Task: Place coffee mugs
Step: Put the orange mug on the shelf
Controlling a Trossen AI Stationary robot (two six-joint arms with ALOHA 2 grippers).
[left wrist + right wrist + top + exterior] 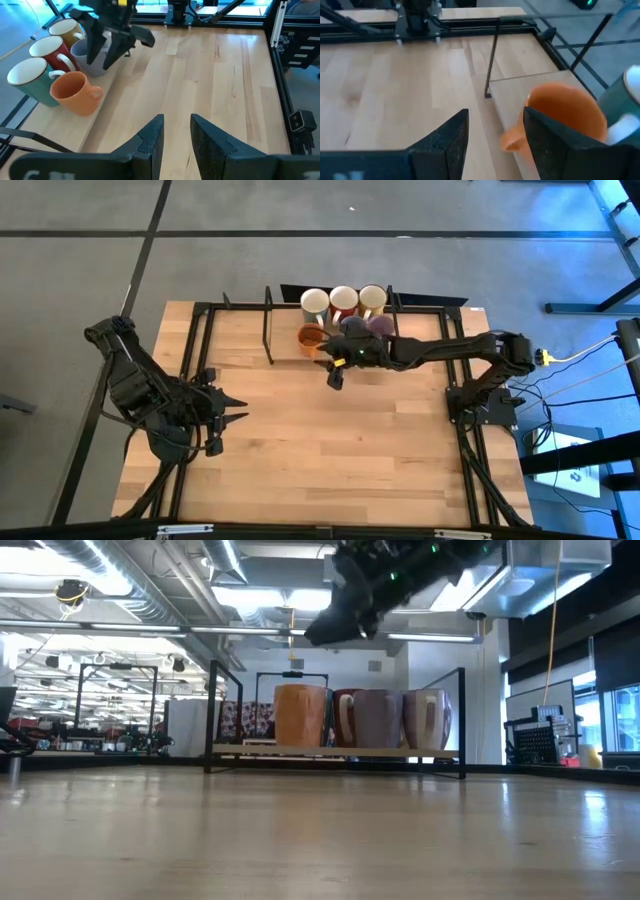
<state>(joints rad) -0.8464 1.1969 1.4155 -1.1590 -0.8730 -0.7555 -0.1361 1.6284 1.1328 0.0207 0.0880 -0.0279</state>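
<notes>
My right hand [337,376] hangs in the air just in front of the mugs, above the table [330,450]. Its two fingers [451,135] are spread apart and there is nothing between them. It touches no mug. My left hand [222,420] waits high at the left side of the table, its fingers a little apart and empty too.

The mugs stand close together in two rows at the far edge of the table, inside a thin black frame [268,330]. The orange mug [310,338] stands at the front, nearest my right hand, upright, its handle pointing out over the table. Beside it are two purple mugs [352,327]. Behind them is a row of three: a teal mug [27,82], a red mug [50,52] and a yellow mug [67,31], all white inside.
</notes>
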